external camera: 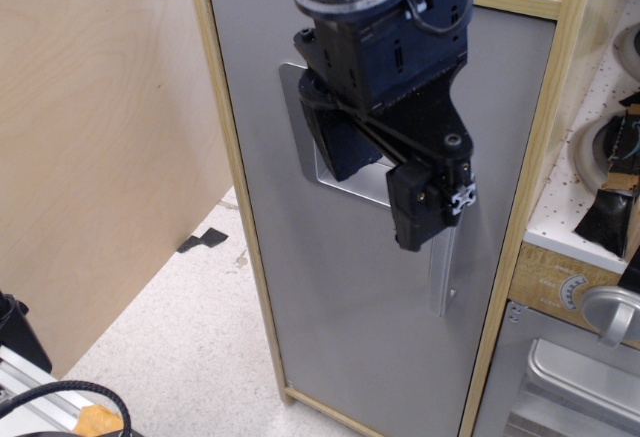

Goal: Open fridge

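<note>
The fridge is a tall cabinet with a light wood frame and a flat grey door, which sits flush in the frame. My black gripper hangs in front of the door, at the top of the silver vertical handle. One black finger covers the handle's upper end, and the fingers do not straddle it. I cannot make out the gap between the jaws. The silver recessed panel is mostly hidden behind my wrist, and its knobs do not show.
A plain plywood panel stands at the left. To the right of the fridge is a white counter with burners, and below it a grey oven door with a round knob. A black cable lies at bottom left.
</note>
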`<state>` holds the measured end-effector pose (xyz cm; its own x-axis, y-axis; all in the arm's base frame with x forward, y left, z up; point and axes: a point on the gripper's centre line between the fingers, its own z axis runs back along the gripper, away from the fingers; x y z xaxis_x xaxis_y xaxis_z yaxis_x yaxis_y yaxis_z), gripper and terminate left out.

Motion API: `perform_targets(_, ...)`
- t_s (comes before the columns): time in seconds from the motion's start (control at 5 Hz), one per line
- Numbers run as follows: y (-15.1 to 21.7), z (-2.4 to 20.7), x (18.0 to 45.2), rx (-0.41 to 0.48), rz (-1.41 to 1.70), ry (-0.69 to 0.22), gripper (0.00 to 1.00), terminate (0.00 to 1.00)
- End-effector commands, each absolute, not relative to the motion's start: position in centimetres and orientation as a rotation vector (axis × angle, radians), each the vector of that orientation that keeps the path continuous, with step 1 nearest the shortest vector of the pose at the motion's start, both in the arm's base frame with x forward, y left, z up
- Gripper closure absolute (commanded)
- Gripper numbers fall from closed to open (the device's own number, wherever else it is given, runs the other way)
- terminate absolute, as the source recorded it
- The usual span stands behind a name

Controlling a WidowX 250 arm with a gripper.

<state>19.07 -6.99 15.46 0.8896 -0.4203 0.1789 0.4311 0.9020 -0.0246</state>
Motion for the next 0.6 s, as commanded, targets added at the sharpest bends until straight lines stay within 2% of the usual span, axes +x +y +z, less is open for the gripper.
perform_targets(0.0,-7.0,15.5,19.1,-0.064,-0.442,-0.171,0.0,0.0)
perform_targets(0.4,-7.0,11.8,22.4,-0.076,-0.298,-0.186,0.0,0.0)
